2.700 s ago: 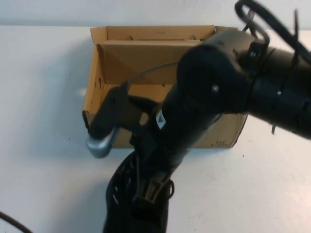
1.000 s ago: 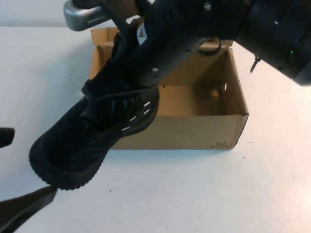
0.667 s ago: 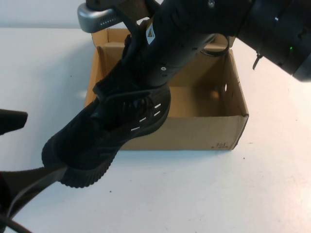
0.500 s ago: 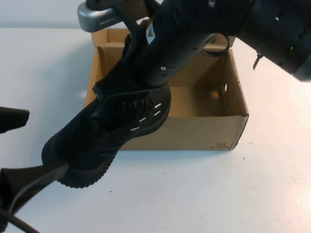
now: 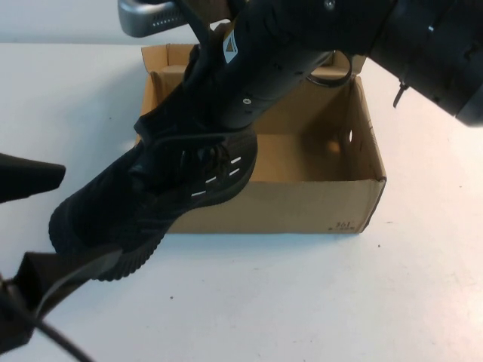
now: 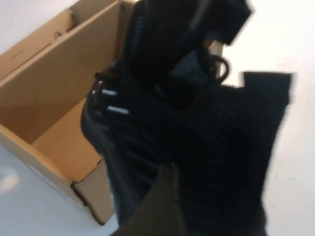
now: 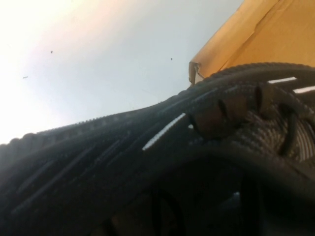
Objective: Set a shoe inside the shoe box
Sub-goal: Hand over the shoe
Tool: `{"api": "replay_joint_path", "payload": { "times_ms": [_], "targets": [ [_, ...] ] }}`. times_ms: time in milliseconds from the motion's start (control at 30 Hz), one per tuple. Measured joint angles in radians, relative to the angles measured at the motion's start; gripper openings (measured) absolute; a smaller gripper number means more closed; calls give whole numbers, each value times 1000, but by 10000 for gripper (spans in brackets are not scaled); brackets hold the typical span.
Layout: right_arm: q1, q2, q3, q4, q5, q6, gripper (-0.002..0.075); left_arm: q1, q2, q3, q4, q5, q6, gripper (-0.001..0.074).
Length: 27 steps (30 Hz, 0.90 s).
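Above the table, shoe (image 5: 151, 192) held over the near left corner of the box (image 5: 302, 204).

Clamped shut on the shoe's heel end by the right gripper (image 5: 198, 83), reaching in from the upper right; toe tilted down and toward the near left, hanging past the box's near wall, sole clear of the table (image 5: 339, 302). Flanking the toe at near left, the left gripper (image 5: 38, 219), jaws spread wide, holding nothing. Box open, its floor bare on the right side.
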Motion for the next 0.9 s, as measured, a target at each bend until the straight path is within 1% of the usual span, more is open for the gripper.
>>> {"api": "replay_joint_path", "payload": {
  "times_ms": [200,433,567,600,633,667,800,833,900],
  "targets": [
    [0,0,0,0,-2,2,-1,-2,73,0,9,-40,1,671],
    [0,15,-4,40,-2,2,-2,-83,137,0,16,-68,7,671],
    [0,19,-4,47,5,2,-2,-104,166,0,59,-79,-34,658],
    [0,19,-4,47,9,2,-2,-107,171,0,68,-84,-51,632],
    [0,19,-4,47,14,2,-2,-108,176,0,73,-89,-68,587],
    [0,19,-4,47,18,2,-2,-108,178,0,75,-93,-80,522],
    [0,19,-4,59,44,2,-2,-108,179,0,80,-109,-108,171],
    [-2,19,-4,67,49,2,-2,-108,179,0,80,-111,-116,115],
    [-4,19,-4,73,51,2,-2,-108,179,0,80,-113,-124,64]
  ]
}}
